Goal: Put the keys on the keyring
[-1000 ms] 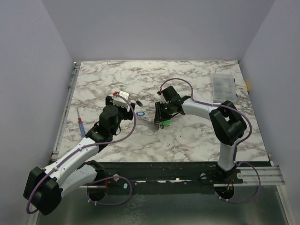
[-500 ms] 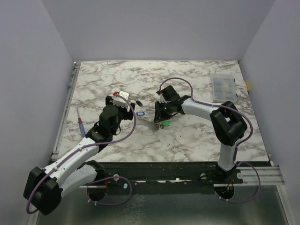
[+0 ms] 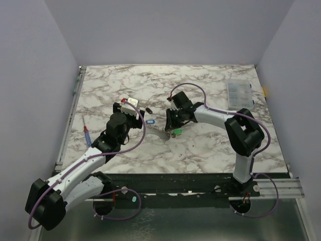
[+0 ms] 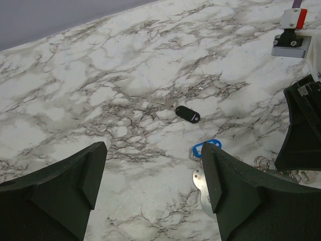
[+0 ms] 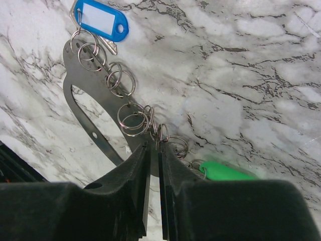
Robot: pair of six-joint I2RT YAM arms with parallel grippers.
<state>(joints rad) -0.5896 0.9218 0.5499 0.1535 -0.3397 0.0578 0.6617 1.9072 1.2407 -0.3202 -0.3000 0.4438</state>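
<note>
The keyring is a flat grey metal loop carrying several split rings, and it lies mid-table. A blue key hangs on the rings at one end. A green key lies at the other end, beside my right fingers. My right gripper stands over the loop with only a thin slit between its jaws. An upright split ring sits between its tips. My left gripper is wide open and holds nothing. It hovers just left of the blue key and the loop's end.
A black key fob with a small metal key lies beyond the blue key. A blue-and-red pen-like tool rests near the left table edge. A clear compartment box sits at the far right. Walls enclose three sides.
My right gripper's jaws have closed further over the rings, and the metal loop has shifted slightly. The left arm has not moved.
</note>
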